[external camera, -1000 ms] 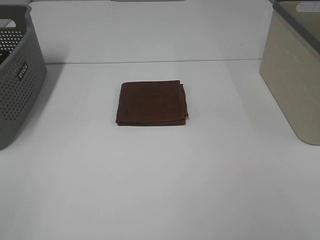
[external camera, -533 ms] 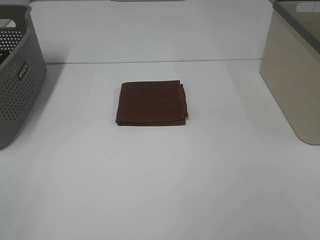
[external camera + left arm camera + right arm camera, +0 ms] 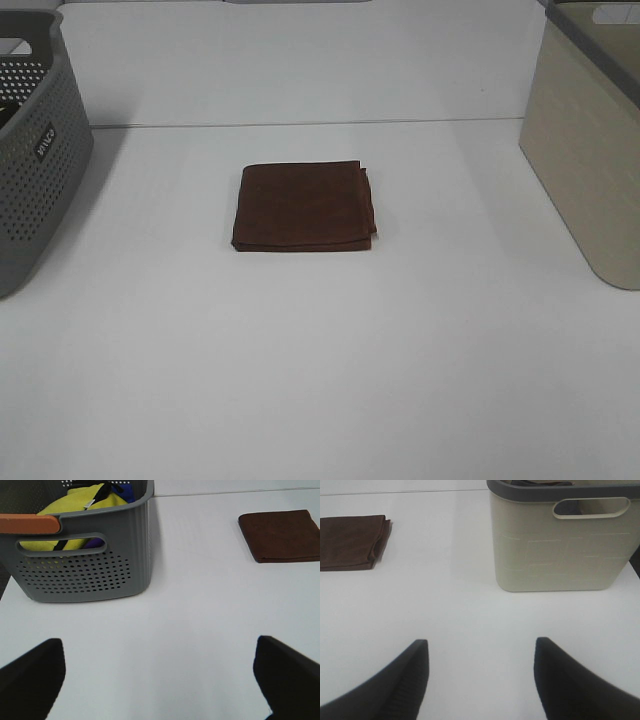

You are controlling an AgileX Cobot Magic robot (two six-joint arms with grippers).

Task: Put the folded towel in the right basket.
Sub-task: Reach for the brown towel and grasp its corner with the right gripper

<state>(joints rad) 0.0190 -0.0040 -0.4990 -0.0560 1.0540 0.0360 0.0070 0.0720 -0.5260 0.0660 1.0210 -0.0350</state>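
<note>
A folded dark brown towel (image 3: 304,205) lies flat on the white table, in the middle. It also shows in the left wrist view (image 3: 281,528) and in the right wrist view (image 3: 351,541). The right basket (image 3: 590,150) is beige with a grey rim and stands at the right edge; the right wrist view (image 3: 560,540) shows it close. My left gripper (image 3: 160,675) is open and empty, well apart from the towel. My right gripper (image 3: 480,675) is open and empty, near the beige basket. Neither arm shows in the exterior view.
A grey perforated basket (image 3: 35,150) stands at the left edge; the left wrist view (image 3: 85,555) shows yellow and blue cloth inside it. The white table (image 3: 320,380) runs back to a pale wall.
</note>
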